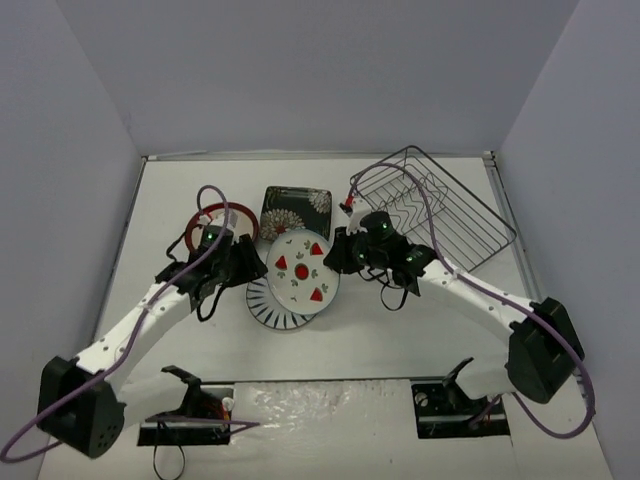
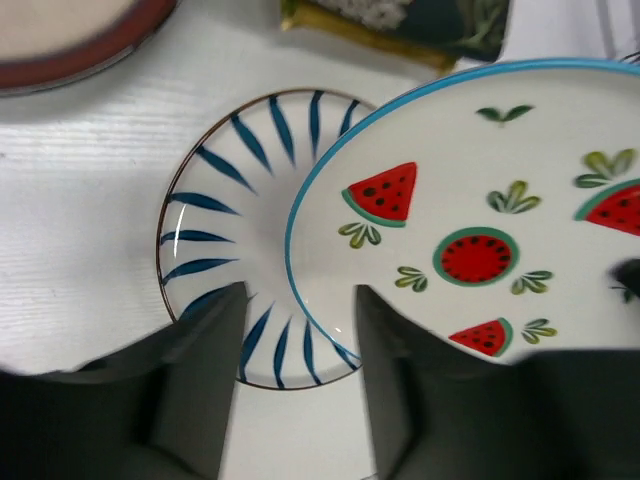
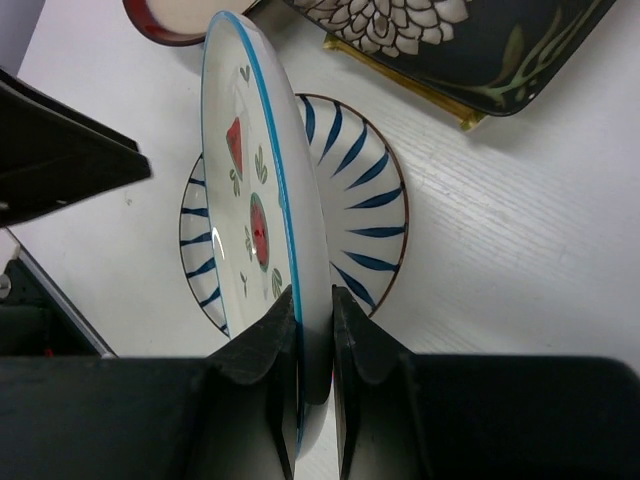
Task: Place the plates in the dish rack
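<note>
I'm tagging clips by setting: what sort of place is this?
Probably a robot test booth, not a kitchen: plain grey walls enclose a white table with a watermelon plate and dish rack staged.

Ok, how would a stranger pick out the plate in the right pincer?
From the wire dish rack at the far right, look left to the middle of the view. There the right pincer grips a round white plate by its rim, above a striped plate. Only it bears red watermelon slices and a blue rim.
</note>
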Robot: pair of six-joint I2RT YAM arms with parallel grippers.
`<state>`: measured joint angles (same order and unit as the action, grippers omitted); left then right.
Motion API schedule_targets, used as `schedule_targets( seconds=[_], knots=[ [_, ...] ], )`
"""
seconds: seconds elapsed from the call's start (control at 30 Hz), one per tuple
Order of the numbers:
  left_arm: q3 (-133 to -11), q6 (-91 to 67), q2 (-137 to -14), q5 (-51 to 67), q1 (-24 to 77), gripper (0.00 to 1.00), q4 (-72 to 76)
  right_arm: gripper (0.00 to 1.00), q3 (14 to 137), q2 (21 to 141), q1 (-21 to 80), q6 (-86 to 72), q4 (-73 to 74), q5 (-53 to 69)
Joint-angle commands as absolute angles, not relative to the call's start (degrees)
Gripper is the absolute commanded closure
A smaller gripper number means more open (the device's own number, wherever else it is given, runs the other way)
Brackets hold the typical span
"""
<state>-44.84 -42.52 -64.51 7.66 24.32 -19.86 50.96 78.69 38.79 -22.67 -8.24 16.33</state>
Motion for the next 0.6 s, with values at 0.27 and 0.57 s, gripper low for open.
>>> schedule_targets(
  seconds=[0.27,0.57],
  knots=[
    [-65.9,-28.2,-52.4,-9.1,24.3,0.09,-41.3,1.00,72.3,67.4,35.9,-7.5,3.4,7.0],
    [-62.0,-21.0,-43.3,-16.7,24.3,0.03,-44.7,1.00,78.5,63.8,26.0,5.4,4.0,-7.1]
  ],
)
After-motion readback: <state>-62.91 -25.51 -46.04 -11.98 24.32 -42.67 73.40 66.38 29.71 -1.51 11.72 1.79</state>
